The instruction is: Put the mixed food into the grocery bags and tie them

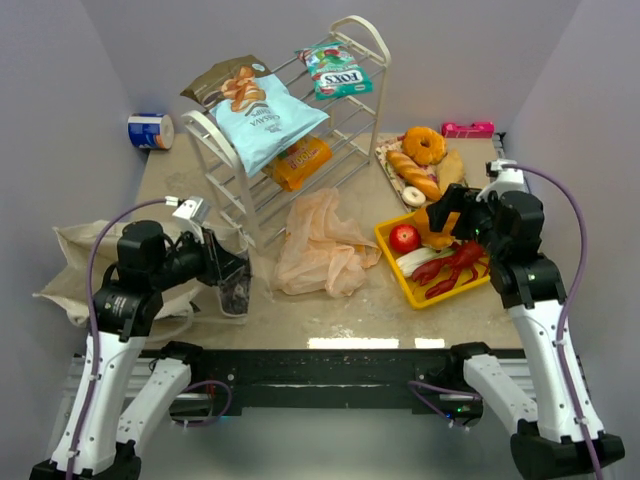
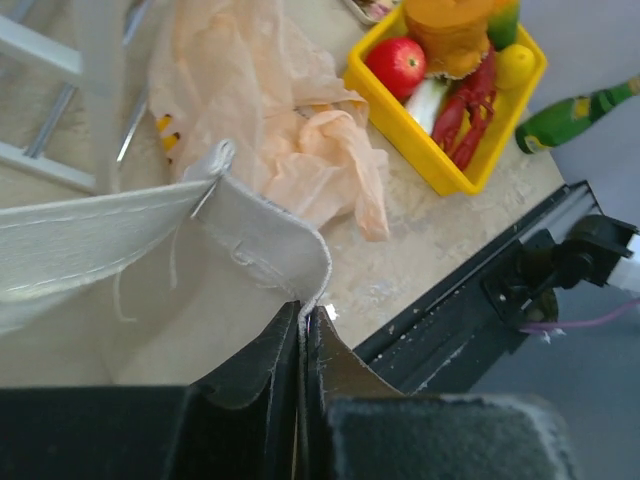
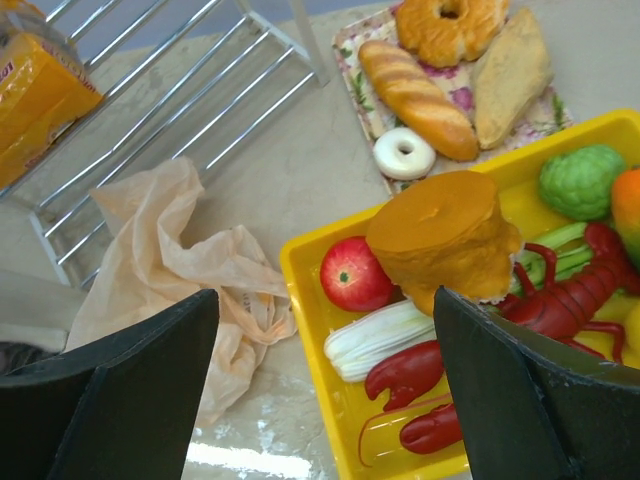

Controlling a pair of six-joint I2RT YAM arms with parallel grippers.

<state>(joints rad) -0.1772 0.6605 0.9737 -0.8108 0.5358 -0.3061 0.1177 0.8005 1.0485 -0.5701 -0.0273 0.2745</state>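
Note:
My left gripper (image 2: 303, 312) is shut on the rim of the beige cloth tote (image 2: 255, 235); from above the gripper (image 1: 232, 282) holds that edge up beside the tote (image 1: 80, 262). The peach-pink plastic bag (image 1: 320, 245) lies crumpled mid-table. Over the yellow tray's (image 3: 300, 300) far side hangs my right gripper (image 3: 325, 300), open and empty, also seen from above (image 1: 447, 222). In the tray lie a red apple (image 3: 355, 273), a green fruit (image 3: 583, 180) and an orange fruit (image 3: 628, 205). Light blue (image 1: 265, 125), brown (image 1: 230, 82), green-white (image 1: 335, 70) and orange (image 1: 300, 160) packets sit on the rack.
The white wire rack (image 1: 225, 170) stands at the back centre. The tray also holds a red lobster (image 3: 560, 310), a white vegetable (image 3: 380, 340) and an orange cake (image 3: 440, 235). Bread and donuts lie on a patterned tray (image 1: 425, 165). A can (image 1: 150, 131) sits back left.

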